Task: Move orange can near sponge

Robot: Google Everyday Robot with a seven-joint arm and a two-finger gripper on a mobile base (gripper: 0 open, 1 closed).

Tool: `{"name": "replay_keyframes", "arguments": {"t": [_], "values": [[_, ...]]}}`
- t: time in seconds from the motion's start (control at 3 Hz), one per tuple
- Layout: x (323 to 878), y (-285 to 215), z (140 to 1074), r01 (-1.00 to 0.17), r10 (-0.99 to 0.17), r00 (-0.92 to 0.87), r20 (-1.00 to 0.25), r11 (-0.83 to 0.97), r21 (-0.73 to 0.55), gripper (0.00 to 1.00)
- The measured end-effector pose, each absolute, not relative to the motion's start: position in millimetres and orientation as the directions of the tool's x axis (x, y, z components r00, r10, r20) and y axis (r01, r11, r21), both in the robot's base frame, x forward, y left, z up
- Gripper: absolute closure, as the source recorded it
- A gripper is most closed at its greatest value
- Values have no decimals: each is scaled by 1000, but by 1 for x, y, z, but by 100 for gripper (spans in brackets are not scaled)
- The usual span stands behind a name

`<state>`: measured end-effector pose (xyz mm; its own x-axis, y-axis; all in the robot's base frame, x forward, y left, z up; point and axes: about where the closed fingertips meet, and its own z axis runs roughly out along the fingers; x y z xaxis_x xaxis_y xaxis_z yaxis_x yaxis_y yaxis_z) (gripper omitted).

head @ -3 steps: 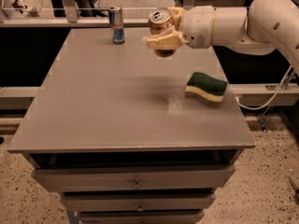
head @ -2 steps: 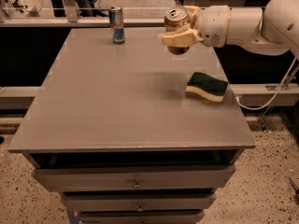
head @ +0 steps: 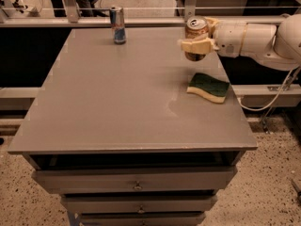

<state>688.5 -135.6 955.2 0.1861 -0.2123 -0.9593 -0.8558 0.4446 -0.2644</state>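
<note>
The end effector [head: 200, 37] sits over the far right part of the tabletop, clenched on the orange can [head: 195, 26]. One pale finger [head: 194, 45] crosses the front of the can's body. The can is held upright with its silver top facing up, and it seems to hang clear of the surface rather than stand on it.

The grey tabletop [head: 117, 98] fills most of the view and tops a cabinet. Its drawers [head: 136, 179] are stacked below the front edge, each with a small knob. A speckled floor [head: 268, 192] shows around the cabinet's base.

The white arm [head: 256, 37] reaches in from the right edge at about the height of the can, running roughly level toward the left. A metal rail [head: 150, 13] runs along behind the far edge of the tabletop.

A thin cable [head: 282, 91] droops beside the cabinet's right side, below the arm.

The sponge [head: 209, 86] lies flat near the right edge of the tabletop, its dark green face up over a pale yellow base. It is on the near side of the held can, close to it but apart.

A blue-and-silver can [head: 117, 25] stands upright at the far edge, left of centre and well apart from the sponge and the end effector.
</note>
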Motion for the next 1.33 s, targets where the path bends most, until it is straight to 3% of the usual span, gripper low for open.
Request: {"name": "replay_keyframes", "arguments": {"t": [0.67, 1.0, 1.33], "values": [[705, -168, 942, -818, -166, 142, -976, 535, -210, 100], [705, -174, 932, -810, -124, 108, -986, 564, -160, 85], [701, -175, 921, -811, -92, 72, -993, 574, -112, 61]]}}
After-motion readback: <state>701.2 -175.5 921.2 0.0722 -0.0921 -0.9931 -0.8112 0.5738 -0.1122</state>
